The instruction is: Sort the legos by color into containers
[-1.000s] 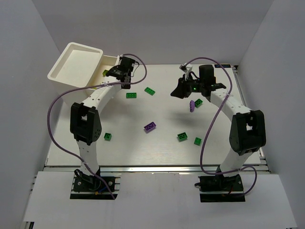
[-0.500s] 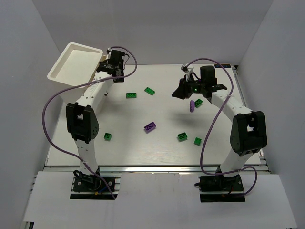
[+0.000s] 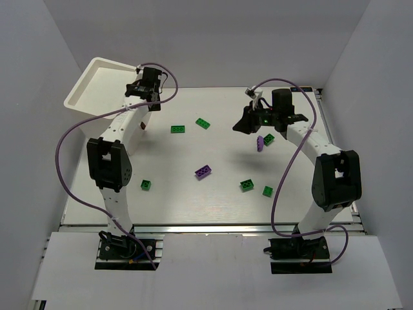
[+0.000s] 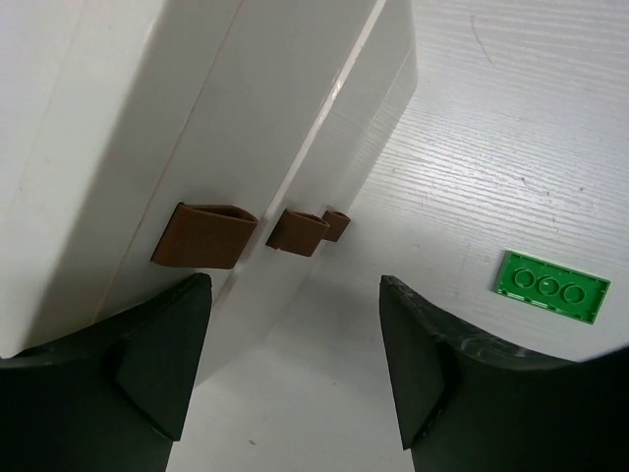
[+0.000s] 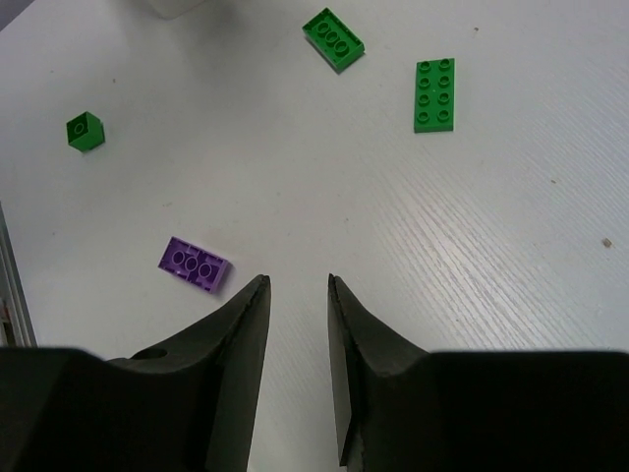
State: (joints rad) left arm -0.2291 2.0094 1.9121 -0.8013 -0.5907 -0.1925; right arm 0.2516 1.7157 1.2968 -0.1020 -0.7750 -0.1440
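The white containers [image 3: 97,81] stand at the table's back left; in the left wrist view their side wall [image 4: 246,118] shows brown marks. My left gripper [image 3: 144,95] hangs beside that wall, open and empty [image 4: 295,364]. Dark green legos [image 3: 178,129] [image 3: 204,123] [image 3: 247,185] and purple ones [image 3: 204,172] [image 3: 259,143] lie scattered on the table. My right gripper [image 3: 245,123] hovers over the middle right, its jaws a narrow gap apart and empty [image 5: 298,290]. It sees a purple lego [image 5: 195,265] and green ones [image 5: 333,39] [image 5: 434,94]. No yellow-green lego shows.
More green legos lie at the front left [image 3: 146,185], the front right [image 3: 268,190] and beside the right purple one [image 3: 268,139]. One green lego [image 4: 550,285] lies right of my left fingers. White walls enclose the table.
My left gripper has moved back and left along the containers; the arm now covers the lower tray. The right arm has not moved.
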